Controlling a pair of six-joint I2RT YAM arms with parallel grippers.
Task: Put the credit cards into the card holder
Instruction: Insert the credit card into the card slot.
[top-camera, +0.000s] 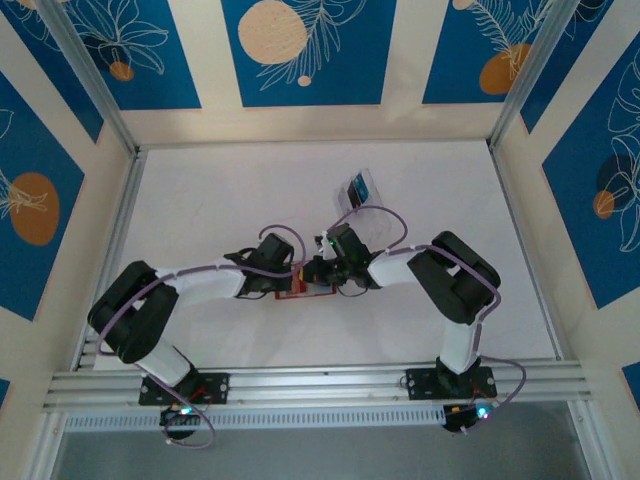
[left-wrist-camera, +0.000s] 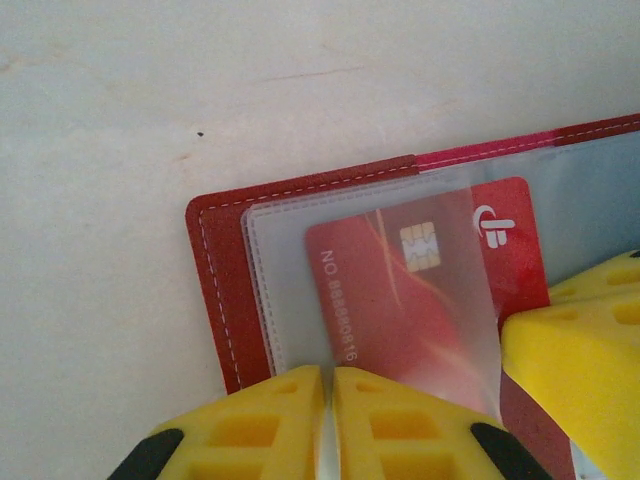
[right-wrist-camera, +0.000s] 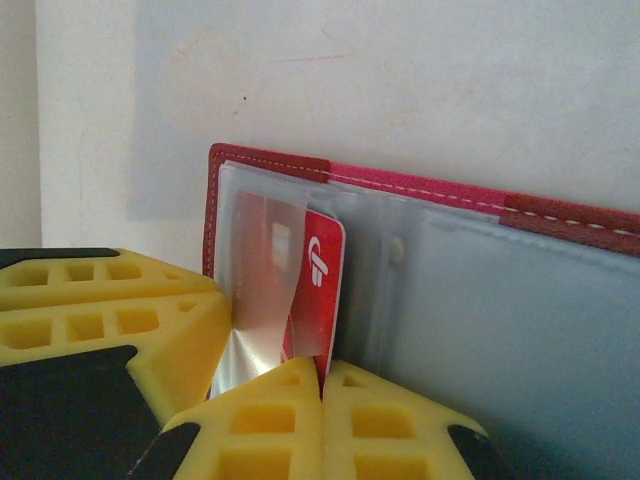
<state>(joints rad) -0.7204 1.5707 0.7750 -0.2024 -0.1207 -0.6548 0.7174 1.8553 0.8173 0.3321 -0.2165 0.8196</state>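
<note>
Open on the bench (top-camera: 200, 200), the card holder (left-wrist-camera: 215, 290) could skid under a crooked push. The left pincer (left-wrist-camera: 328, 385), nearly closed, nips its clear sleeve (left-wrist-camera: 285, 290), which may slip free and flatten. The red credit card (left-wrist-camera: 400, 300), half inside and pinched by the closed right pincer (right-wrist-camera: 322, 385), might then jam or buckle.

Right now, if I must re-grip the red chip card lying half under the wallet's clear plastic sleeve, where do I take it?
Probably pinch the red chip card by its bare logo end, coming from the middle of the red folding wallet: the clear plastic sleeve covers the rest of the thin, flat card.
</note>
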